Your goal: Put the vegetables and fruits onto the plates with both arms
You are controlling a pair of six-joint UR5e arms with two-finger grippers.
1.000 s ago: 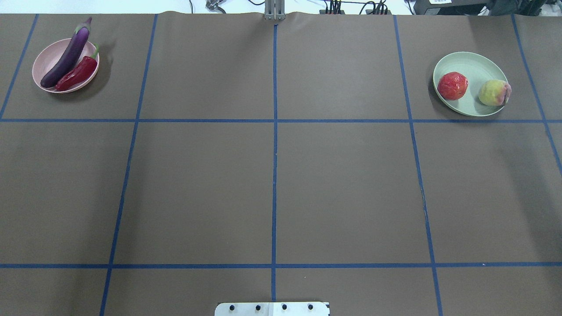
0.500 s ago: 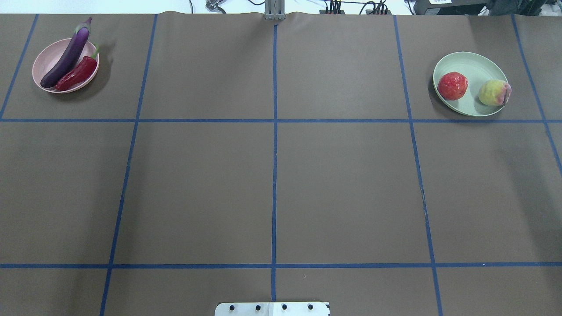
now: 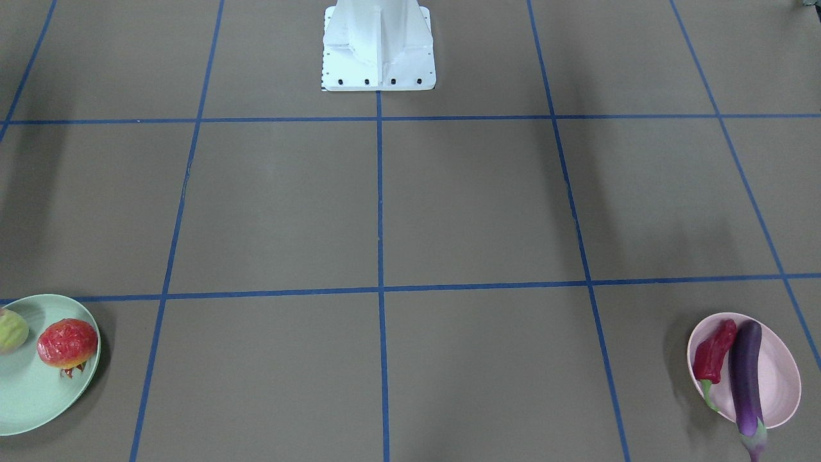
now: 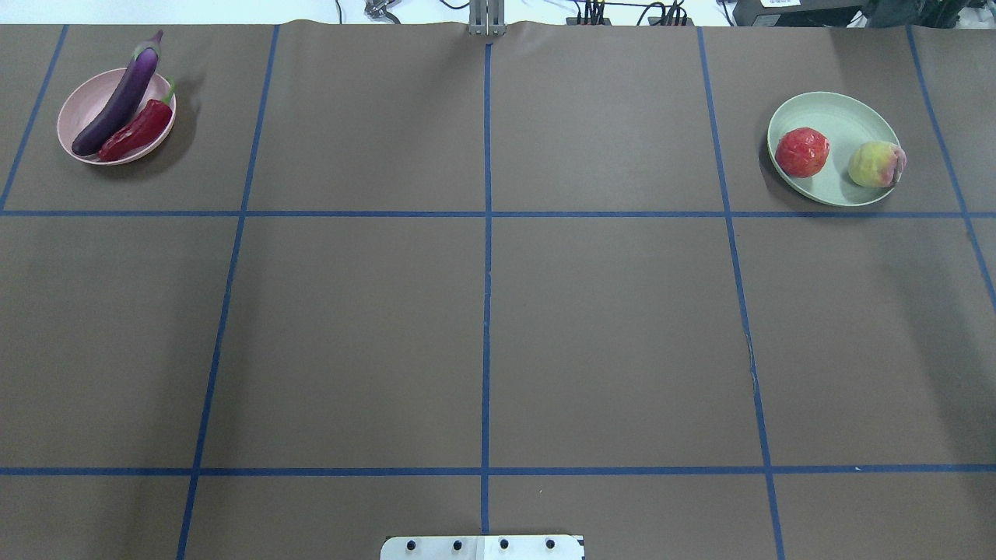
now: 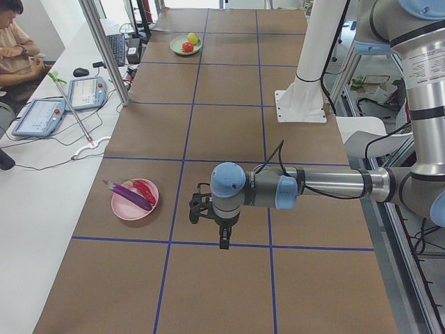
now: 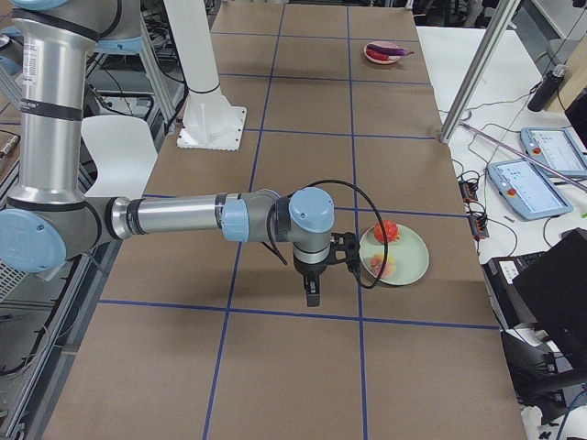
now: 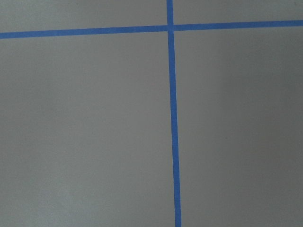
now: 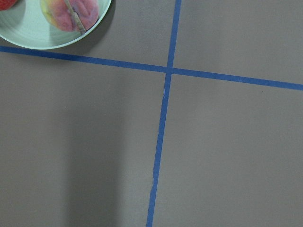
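The purple eggplant (image 4: 120, 97) and red chili pepper (image 4: 136, 132) lie side by side on the pink plate (image 4: 85, 101) at the far left. The red-orange fruit (image 4: 801, 152) and pale peach (image 4: 875, 164) sit on the mint green plate (image 4: 840, 117) at the far right. My left gripper (image 5: 224, 242) hangs over the table on the robot's side of the pink plate, fingers down. My right gripper (image 6: 312, 297) hangs beside the green plate (image 6: 413, 261). I cannot tell whether either is open. The peach (image 8: 71, 12) shows in the right wrist view.
Brown table cover with a blue tape grid. The white base mount (image 3: 378, 45) stands at the robot's edge. Beyond the far edge are an aluminium post (image 5: 104, 49), tablets (image 5: 87, 92) and a seated operator (image 5: 14, 42).
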